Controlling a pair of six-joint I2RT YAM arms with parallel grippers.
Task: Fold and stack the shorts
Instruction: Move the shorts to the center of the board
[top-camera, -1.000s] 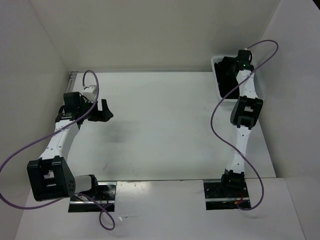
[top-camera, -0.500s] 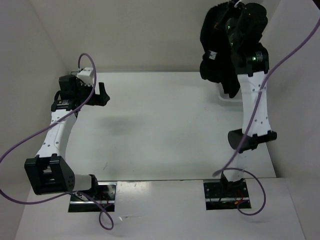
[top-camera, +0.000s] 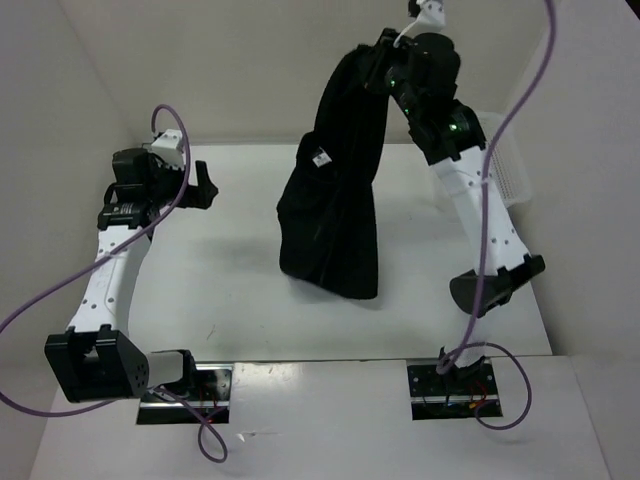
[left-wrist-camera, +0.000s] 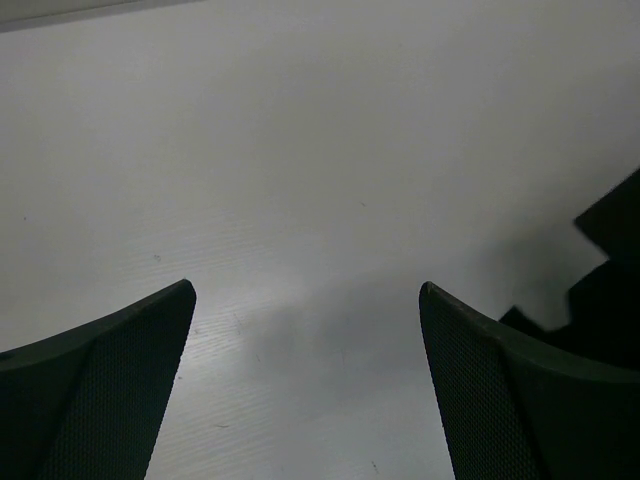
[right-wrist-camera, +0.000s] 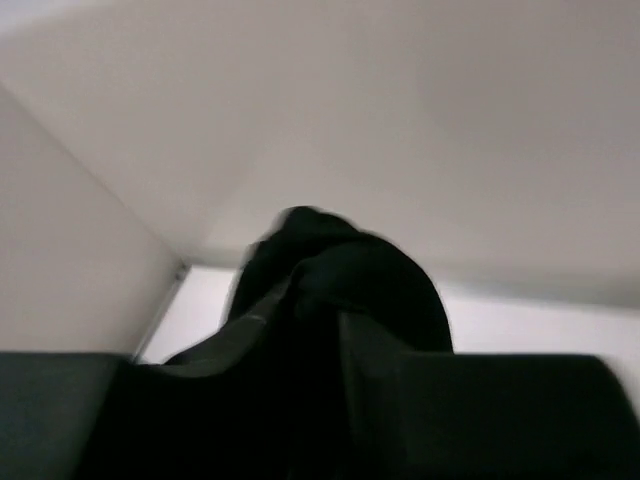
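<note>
- My two arm bases stand at the bottom edge of the top view, on the near side of the white table (top-camera: 250, 310).
- My left claw (top-camera: 203, 187) hangs over the table at the middle left of the top view. Its fingers are spread wide with nothing between them.
- In the left wrist view, that same left claw (left-wrist-camera: 308, 385) shows only bare table between its two dark fingers.
- The shorts (top-camera: 335, 200) hang in the centre of the top view as one long black drape with a small white label (top-camera: 320, 157) on the side facing the camera. I cannot tell whether the lower hem touches the table.
- My right claw (top-camera: 378, 62) is raised high at the top centre of the top view and is clamped on the upper end of the shorts.
- In the right wrist view, the black cloth of the shorts (right-wrist-camera: 340, 270) bunches up out of my right claw (right-wrist-camera: 330, 400).
- A white mesh basket (top-camera: 505, 165) sits at the upper right of the top view, behind my right arm.
</note>
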